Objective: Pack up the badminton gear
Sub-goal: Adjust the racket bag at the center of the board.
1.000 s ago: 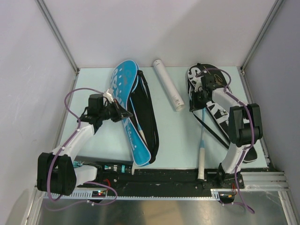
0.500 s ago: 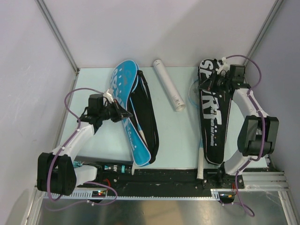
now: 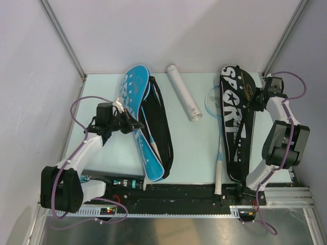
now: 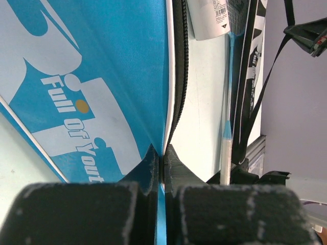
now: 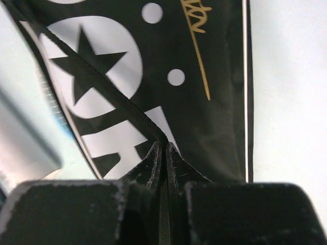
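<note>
A blue "SPORT" cover (image 3: 137, 109) lies slantwise at the left, its black underside (image 3: 162, 130) spread open beside it. My left gripper (image 3: 134, 124) (image 4: 163, 161) is shut on the blue cover's (image 4: 102, 76) edge. At the right lies a black "SPORT" cover (image 3: 236, 122). My right gripper (image 3: 257, 99) (image 5: 164, 148) is shut on the strap of this black cover (image 5: 153, 76). A racket's light-blue head (image 3: 210, 100) pokes out from under its left side, with the white handle (image 3: 218, 178) toward the near edge. A white shuttle tube (image 3: 184, 93) rests between the covers.
Grey walls with metal posts close in the pale table (image 3: 196, 148) on three sides. A black rail (image 3: 179, 191) carrying both arm bases runs along the near edge. The right arm's elbow (image 3: 283, 145) stands close to the right wall.
My right gripper has swung right toward the wall, pulling the black cover out flat. The racket head now shows at its left. The left arm has not moved.
</note>
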`<state>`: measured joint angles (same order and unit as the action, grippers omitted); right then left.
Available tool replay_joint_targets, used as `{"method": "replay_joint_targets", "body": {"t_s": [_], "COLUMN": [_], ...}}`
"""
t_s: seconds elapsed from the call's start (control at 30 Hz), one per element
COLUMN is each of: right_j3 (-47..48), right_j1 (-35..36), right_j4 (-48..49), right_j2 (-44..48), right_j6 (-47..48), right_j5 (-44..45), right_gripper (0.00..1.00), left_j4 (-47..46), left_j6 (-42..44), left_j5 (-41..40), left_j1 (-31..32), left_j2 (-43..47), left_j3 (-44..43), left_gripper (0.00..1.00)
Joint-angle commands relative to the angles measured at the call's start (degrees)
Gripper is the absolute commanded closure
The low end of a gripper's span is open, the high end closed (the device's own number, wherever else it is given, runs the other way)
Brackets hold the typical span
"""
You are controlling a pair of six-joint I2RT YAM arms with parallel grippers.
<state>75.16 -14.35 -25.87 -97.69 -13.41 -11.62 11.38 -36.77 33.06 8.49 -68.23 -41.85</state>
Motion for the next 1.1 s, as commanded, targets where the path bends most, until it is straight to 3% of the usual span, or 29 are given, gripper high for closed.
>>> {"method": "replay_joint_targets", "body": {"t_s": [0.0, 0.23, 0.4, 0.57, 0.77, 1.07], "right_j3": [5.0, 14.6, 16.3, 6.4, -4.0, -11.8], "right_j1": [-0.6, -0.7, 3.4, 10.2, 18.3, 21.7], "right_j4": [-5.4, -11.8, -17.8, -18.8, -15.6, -7.2], "right_j2": [-3.5, -9.2, -5.1, 3.9, 10.8, 5.6], "right_j6": [1.9, 0.9, 0.5, -2.7, -6.1, -7.8], "right_j5": [15.8, 28.0, 21.6, 15.8, 14.1, 10.3], "right_gripper": [0.92, 0.74, 0.50, 0.41, 0.36, 0.40], "left_j4": [-1.1, -0.9, -0.9, -0.9, -1.0, -0.9], "left_j6": [2.0, 2.2, 2.0, 1.8, 1.7, 1.8], "left_j5": [-0.5, -0.6, -0.2, 0.3, 0.7, 0.9], "left_j1": [-0.6, -0.6, -0.6, -0.5, -0.6, -0.6], "left_j2": [1.7, 2.1, 2.6, 3.7, 3.9, 3.3], "left_j3": [-1.8, -1.8, -1.7, -1.4, -1.5, -1.5], "left_gripper": [1.00, 1.00, 1.00, 1.00, 1.00, 1.00]}}
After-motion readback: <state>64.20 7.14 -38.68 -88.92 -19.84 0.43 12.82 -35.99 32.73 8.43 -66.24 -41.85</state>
